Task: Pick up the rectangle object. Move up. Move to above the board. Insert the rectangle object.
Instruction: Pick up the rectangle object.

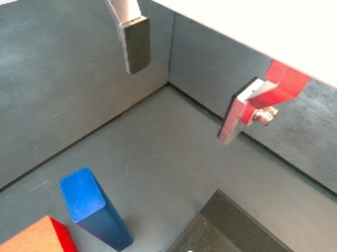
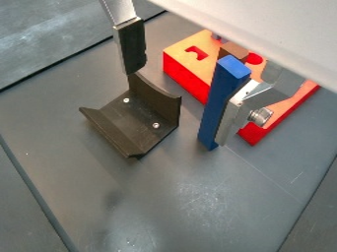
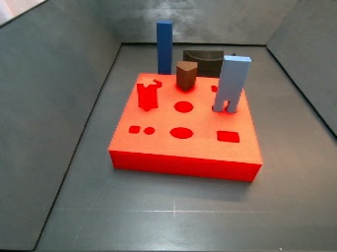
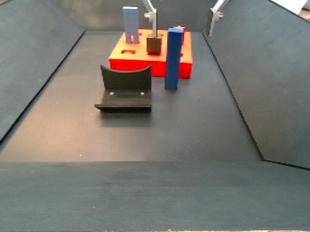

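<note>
Beside the board (image 4: 136, 62), on the table (image 4: 182, 127) just off its edge, the bar (image 4: 175, 58) stood upright with its long axis vertical, free of any hold. Both side views showed it apart from the board, with the fixture (image 4: 125, 88) near it on the floor. The gripper (image 4: 182, 9) hung high above the far end of the scene, and a side view caught only the tips of two fingers (image 4: 150, 13) at the top edge, set wide apart with nothing between them, so they stood open and empty. From the fingers the bar lay below and a little to one side; in a wrist view the bar (image 2: 219, 102) rose between one dark pad and the other finger's side, nearer the latter, while in another wrist view its top face (image 1: 83, 193) sat low and well away from the finger (image 1: 136, 45). As a judgement, the coming move would need the open fingers centred over the bar's top and lowered along its vertical axis so the pads meet its flat faces. The gripper's body was cut off in every view. The arm could not be seen at all. On the board stood a pale two-legged block (image 3: 232, 84), a brown piece (image 3: 187, 74) and a red peg (image 3: 148, 95); which hole fits the bar was hard to make out.
</note>
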Tool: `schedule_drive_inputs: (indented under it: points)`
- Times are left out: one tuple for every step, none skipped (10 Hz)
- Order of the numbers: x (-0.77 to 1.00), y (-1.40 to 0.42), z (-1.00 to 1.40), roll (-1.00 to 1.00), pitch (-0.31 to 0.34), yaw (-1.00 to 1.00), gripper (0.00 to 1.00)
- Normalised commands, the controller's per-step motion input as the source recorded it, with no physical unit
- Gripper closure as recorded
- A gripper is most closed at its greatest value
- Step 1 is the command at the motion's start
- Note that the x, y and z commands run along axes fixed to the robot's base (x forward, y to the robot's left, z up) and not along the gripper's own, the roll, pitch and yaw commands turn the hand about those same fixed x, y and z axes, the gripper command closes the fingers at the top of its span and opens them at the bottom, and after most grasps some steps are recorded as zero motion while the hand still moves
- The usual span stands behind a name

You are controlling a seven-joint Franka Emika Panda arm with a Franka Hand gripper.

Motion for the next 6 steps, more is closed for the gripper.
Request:
schedule_drive_inputs:
  points:
    - [0.25,-0.29,-0.05,0.0,0.0,-0.1,0.0]
    - [0.33,-0.41,-0.05,0.0,0.001,-0.12,0.0]
    - [0.39,-0.51,0.0,0.06,0.061,-0.13,0.0]
    - [0.39,-0.52,0.0,0.09,0.089,-0.12,0.0]
    - [0.31,-0.51,-0.02,0.08,0.063,-0.09,0.0]
    - [0.14,-0.4,-0.11,0.01,0.0,-0.02,0.0]
